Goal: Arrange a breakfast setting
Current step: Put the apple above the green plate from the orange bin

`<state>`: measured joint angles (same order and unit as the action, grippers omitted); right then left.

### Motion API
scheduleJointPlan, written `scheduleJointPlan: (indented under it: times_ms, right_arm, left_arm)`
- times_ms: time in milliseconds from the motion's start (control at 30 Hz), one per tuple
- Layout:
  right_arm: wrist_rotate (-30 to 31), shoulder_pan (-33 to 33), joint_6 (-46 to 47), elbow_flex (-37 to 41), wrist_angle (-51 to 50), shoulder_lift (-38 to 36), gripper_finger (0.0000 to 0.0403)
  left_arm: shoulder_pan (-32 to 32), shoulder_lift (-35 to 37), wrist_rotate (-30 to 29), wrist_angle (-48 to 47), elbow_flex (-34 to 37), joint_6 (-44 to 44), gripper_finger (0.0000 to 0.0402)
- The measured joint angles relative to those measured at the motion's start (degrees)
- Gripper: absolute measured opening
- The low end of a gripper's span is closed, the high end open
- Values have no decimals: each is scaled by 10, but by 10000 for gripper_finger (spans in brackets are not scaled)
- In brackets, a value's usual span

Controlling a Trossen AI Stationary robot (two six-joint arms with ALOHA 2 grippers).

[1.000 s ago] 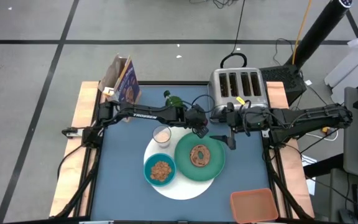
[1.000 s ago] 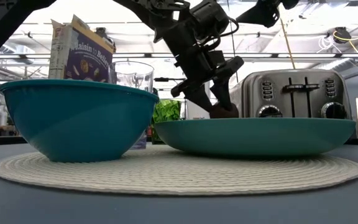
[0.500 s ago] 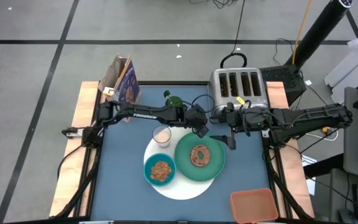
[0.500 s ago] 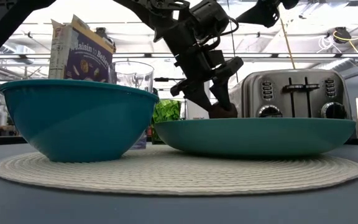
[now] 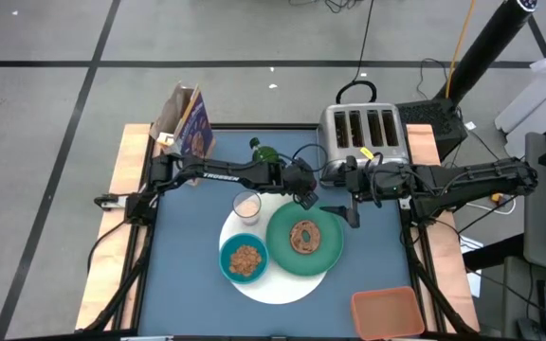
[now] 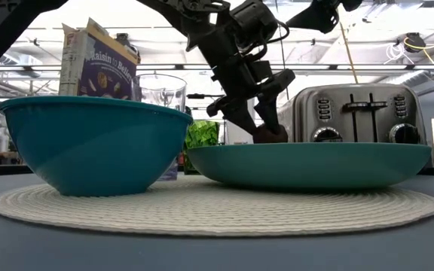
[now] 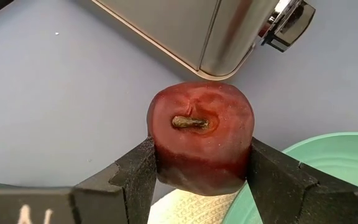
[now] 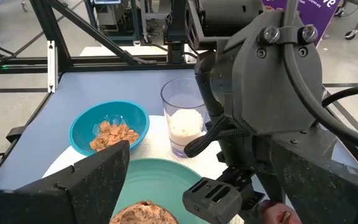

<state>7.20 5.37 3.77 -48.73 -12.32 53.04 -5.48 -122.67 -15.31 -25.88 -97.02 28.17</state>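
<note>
A grey workshop floor with taped lines surrounds the blue tabletop, which carries everything. The silver toaster stands at the far edge toward the right, the purple cereal box at the far-left corner, and an orange-pink tray at the near-right corner.

The big white round mat lies in the tabletop's middle, toward the near edge. On it the green plate takes the right side with the bagel in its centre; the teal bowl with cereal takes the near-left part, and the small clear glass sits at the mat's far-left rim. A green bottle stands behind the left arm, near the far edge.

The left gripper pinches the dark-red fruit between its fingers, stem end facing the wrist camera. It hangs just off the plate's far rim, between toaster and plate; the low view shows the fruit low, about at rim height.

The right gripper hovers just beside it over the plate's far-right rim, jaws spread and empty.

The plate lies just toward the near edge from the fruit, so a short carry that way looks to be what setting it on the plate needs. The left arm, already holding it, is the natural one.
</note>
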Motion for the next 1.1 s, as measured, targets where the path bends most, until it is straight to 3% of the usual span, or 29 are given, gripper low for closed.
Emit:
scheduleJointPlan:
  times_ms: [800,1100]
  right_arm:
    - [0,0,0,0,0,0,380]
    - [0,0,0,0,0,0,380]
  left_arm:
    - [-1,0,-2,-15,0,4,220]
    - [-1,0,-1,-15,0,5,295]
